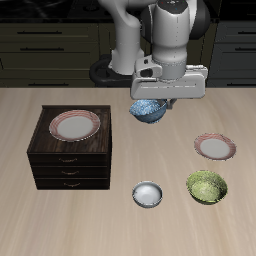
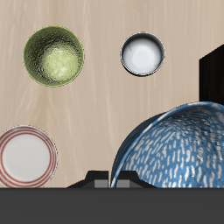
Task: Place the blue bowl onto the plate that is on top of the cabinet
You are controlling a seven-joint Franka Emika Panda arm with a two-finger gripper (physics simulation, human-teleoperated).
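Note:
The blue bowl (image 1: pixel 149 111), mottled blue and white, hangs in the air under my gripper (image 1: pixel 160 98), which is shut on its rim. In the wrist view the blue bowl (image 2: pixel 179 149) fills the space close to the camera, and the finger tips show just above the gripper body. The plate (image 1: pixel 74 125), cream with a reddish-brown rim, lies on top of the dark brown cabinet (image 1: pixel 70 162). The bowl is beside the cabinet, a little farther back than the plate and at about the height of the cabinet's top. A dark edge of the cabinet (image 2: pixel 213 74) shows in the wrist view.
A pink-rimmed plate (image 1: pixel 215 147), a green speckled bowl (image 1: pixel 207 186) and a small grey-white bowl (image 1: pixel 148 194) sit on the table nearer the front edge. The wrist view shows the same green bowl (image 2: pixel 54 56), grey-white bowl (image 2: pixel 142 53) and pink-rimmed plate (image 2: pixel 27 156).

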